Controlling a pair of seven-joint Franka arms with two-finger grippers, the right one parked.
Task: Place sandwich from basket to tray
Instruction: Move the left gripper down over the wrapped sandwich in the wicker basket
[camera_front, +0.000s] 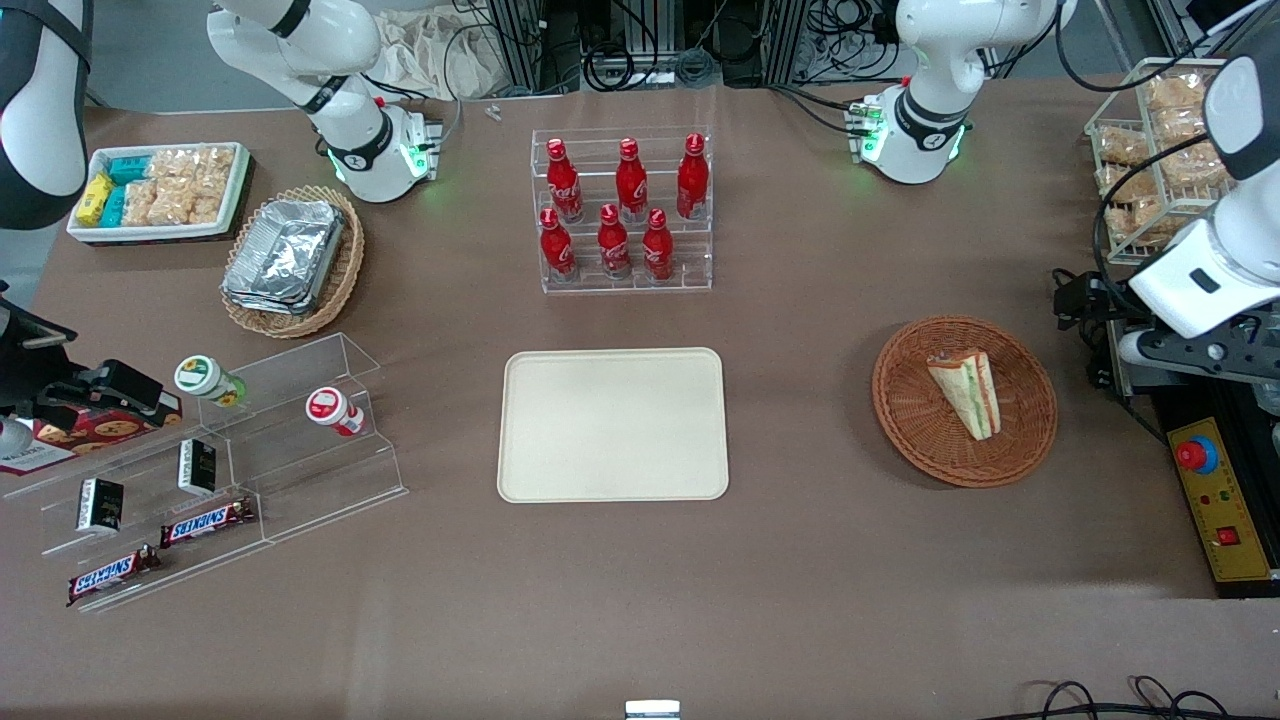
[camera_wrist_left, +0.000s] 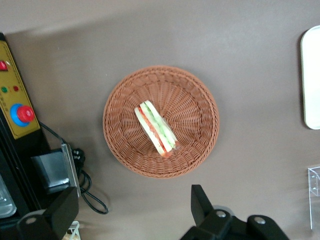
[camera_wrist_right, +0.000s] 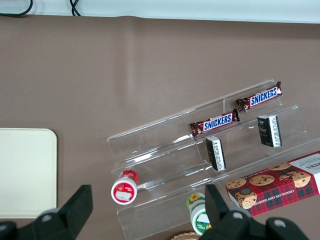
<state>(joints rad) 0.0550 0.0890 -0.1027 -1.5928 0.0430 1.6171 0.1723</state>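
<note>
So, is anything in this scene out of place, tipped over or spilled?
No. Two small cups stand upright on the clear stepped stand. The sandwich lies intact in the basket, the tray is bare, and the gripper hangs open above the basket's edge.

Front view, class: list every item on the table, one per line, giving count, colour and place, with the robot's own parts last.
sandwich: one, pale with green and red layers, in the basket
basket: one, reddish-brown wicker, toward the working arm's end
tray: one, cream, mid-table, bare
cola bottles: six, red, in a clear rack farther from the camera than the tray
foil containers: stacked, silver, in a tan basket toward the parked arm's end
Snickers bars: two, brown, on a clear stepped stand
small cups: two, one red-lidded and one green-lidded, on that stand
snack packets: several, yellow and teal, in a white bin
tool: one, black, open, hovering above the table beside the basket
</note>
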